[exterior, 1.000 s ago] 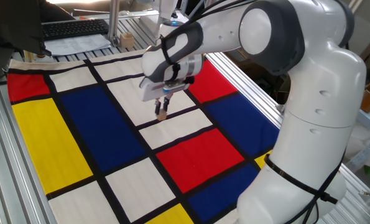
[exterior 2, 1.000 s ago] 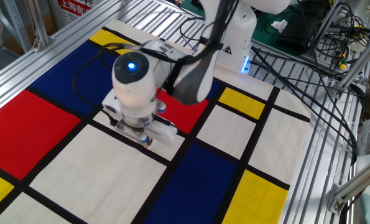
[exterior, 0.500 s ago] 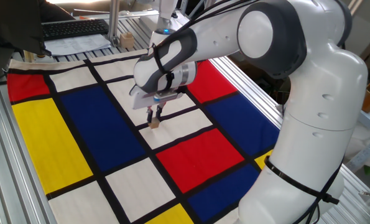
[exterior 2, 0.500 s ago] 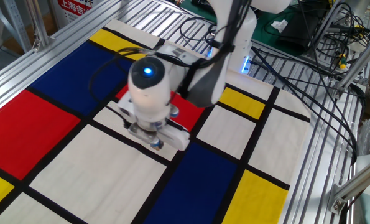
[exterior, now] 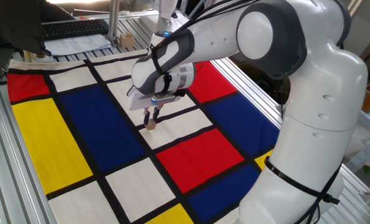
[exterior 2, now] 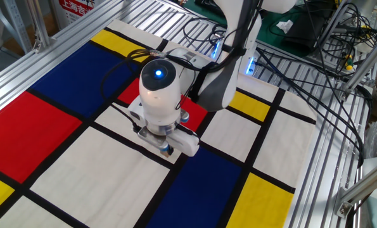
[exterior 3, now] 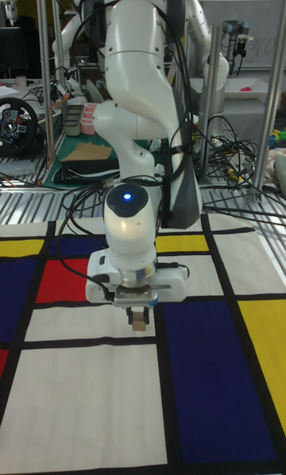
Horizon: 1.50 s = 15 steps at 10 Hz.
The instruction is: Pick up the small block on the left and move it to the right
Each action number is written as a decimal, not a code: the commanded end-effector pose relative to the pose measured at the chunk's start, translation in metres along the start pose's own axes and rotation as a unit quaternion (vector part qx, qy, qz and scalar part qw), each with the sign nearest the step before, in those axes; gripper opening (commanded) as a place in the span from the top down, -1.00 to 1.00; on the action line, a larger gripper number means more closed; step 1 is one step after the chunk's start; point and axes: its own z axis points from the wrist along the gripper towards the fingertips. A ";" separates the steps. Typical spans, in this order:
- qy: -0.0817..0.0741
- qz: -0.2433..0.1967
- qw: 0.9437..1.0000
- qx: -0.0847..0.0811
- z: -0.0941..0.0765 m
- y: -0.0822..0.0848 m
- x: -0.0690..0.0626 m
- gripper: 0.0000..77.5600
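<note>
Over the middle of the desk [exterior: 23,186], the white arm bends down with its end effector [exterior: 151,116] pointing straight at the cloth; its dark fingers [exterior 3: 141,310] are pinched on the small block [exterior: 151,124], a tiny plain cube of light-tan wood with square edges; in the tall fixed view the block [exterior 3: 141,321] sits between the fingertips just above a black stripe, over a white panel, though whether it touches the cloth I cannot tell; the cloth [exterior 2: 55,183] is smooth and flat, printed in red, blue, yellow and white rectangles parted by black bands; the arm's shells are glossy white plastic with grey joints, and a blue light glows on the rounded wrist [exterior 2: 158,72]; ribbed aluminium rails [exterior 2: 340,145] frame the desk, with black cables trailing at the far side; compared with a second ago, the end effector has carried the block sideways across the white panels, and over the last half second it has shifted only slightly further the same way, its grip unchanged.
</note>
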 end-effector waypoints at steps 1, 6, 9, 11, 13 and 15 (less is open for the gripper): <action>0.005 0.004 1.000 0.003 -0.008 0.010 -0.009 0.97; 0.007 0.011 1.000 0.004 0.005 0.028 -0.005 0.97; 0.010 0.004 1.000 0.009 0.001 0.028 -0.008 0.97; 0.009 -0.008 1.000 0.009 -0.003 0.026 -0.015 0.97; 0.010 -0.018 1.000 0.008 -0.004 0.024 -0.021 0.97; 0.006 -0.019 1.000 0.007 -0.001 0.026 -0.022 0.97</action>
